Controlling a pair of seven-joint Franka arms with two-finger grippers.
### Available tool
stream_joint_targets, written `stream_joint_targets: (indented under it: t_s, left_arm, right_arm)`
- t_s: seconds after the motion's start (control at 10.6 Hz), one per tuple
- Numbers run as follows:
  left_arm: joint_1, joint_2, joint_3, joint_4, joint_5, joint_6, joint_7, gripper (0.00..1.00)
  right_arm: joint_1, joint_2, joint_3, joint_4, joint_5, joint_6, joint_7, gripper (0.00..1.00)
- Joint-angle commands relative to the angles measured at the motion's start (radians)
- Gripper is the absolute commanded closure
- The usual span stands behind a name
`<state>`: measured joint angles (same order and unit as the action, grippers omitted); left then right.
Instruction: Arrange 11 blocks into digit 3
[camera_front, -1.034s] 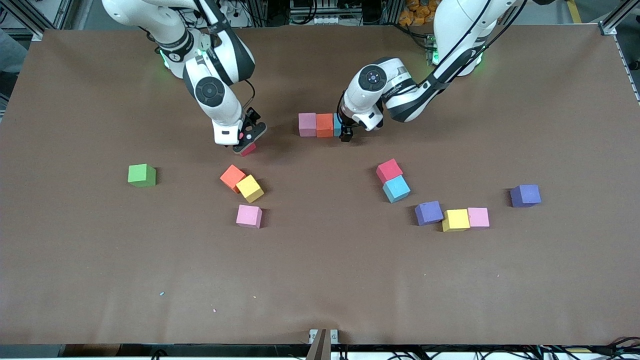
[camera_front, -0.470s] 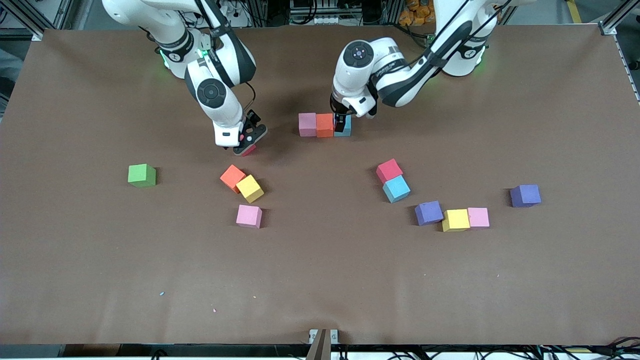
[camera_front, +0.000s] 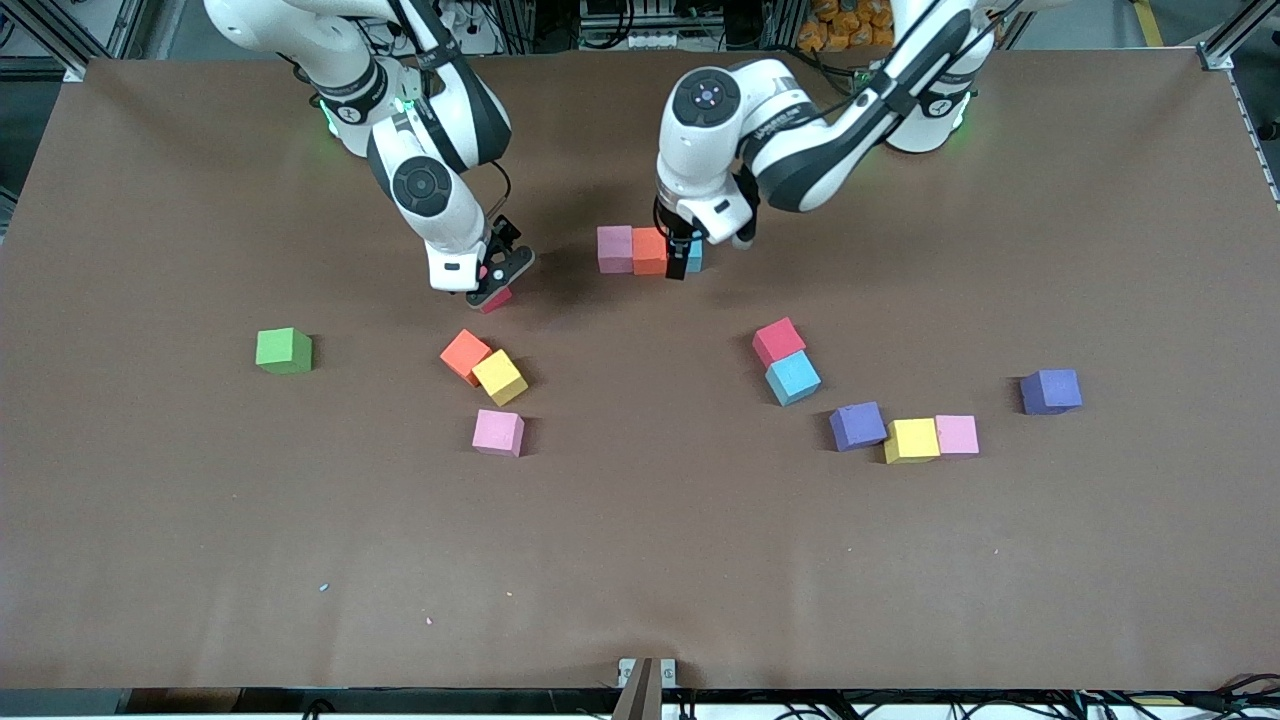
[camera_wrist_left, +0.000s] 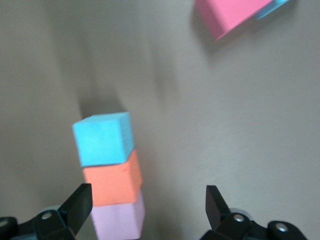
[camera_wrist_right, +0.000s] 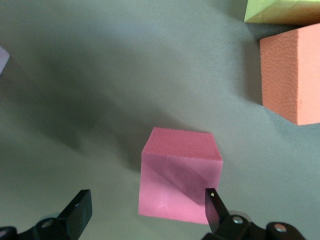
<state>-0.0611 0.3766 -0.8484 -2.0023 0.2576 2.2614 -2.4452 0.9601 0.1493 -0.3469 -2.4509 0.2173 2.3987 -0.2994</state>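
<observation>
Three touching blocks (camera_front: 648, 250) form one row.

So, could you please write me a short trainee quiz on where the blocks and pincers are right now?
1. True or false: the green block touches another block.
2. How many blocks form the row at the left pincer?
3. The right pincer is open over which block: A yellow, B red, C purple?
Key: 1 false; 2 three; 3 B.
</observation>
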Motion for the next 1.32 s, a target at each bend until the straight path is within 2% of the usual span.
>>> stream_joint_targets:
  t_s: [0.0,0.19,0.38,0.66,0.75,0.94,1.13,1.22]
  left_arm:
    - [0.098,0.027,-0.001,0.06,0.025,-0.063,0.253,0.0]
    - [0.141,0.062,0.046,0.114,0.026,-0.069,0.568,0.0]
    - [0.141,0.074,0.098,0.16,0.026,-0.103,0.806,0.0]
    - [0.141,0.12,0.143,0.155,0.029,-0.127,1.154,0.0]
    - [0.133,0.149,0.146,0.152,0.054,-0.131,1.19,0.0]
    - [0.135,0.214,0.143,0.148,0.182,-0.131,1.21,0.0]
    - [0.135,0.246,0.143,0.148,0.19,-0.128,1.215,0.0]
    - [0.136,0.254,0.143,0.148,0.19,-0.128,1.213,0.0]
  right_arm:
    - [0.0,-0.03,-0.007,-0.005,-0.007,-0.02,0.009,0.0]
    - [-0.007,-0.022,-0.009,-0.005,-0.015,-0.01,0.006,0.0]
    - [-0.026,-0.007,-0.009,-0.004,-0.039,0.008,0.006,0.0]
    - [-0.027,0.033,-0.006,-0.005,-0.036,0.051,0.017,0.0]
    - [-0.027,0.044,-0.006,-0.005,-0.035,0.065,0.017,0.0]
    - [-0.026,0.067,-0.004,-0.005,-0.027,0.092,0.026,0.0]
    - [-0.026,0.079,-0.003,-0.005,-0.026,0.103,0.034,0.0]
    - [-0.026,0.081,-0.003,-0.005,-0.027,0.102,0.034,0.17]
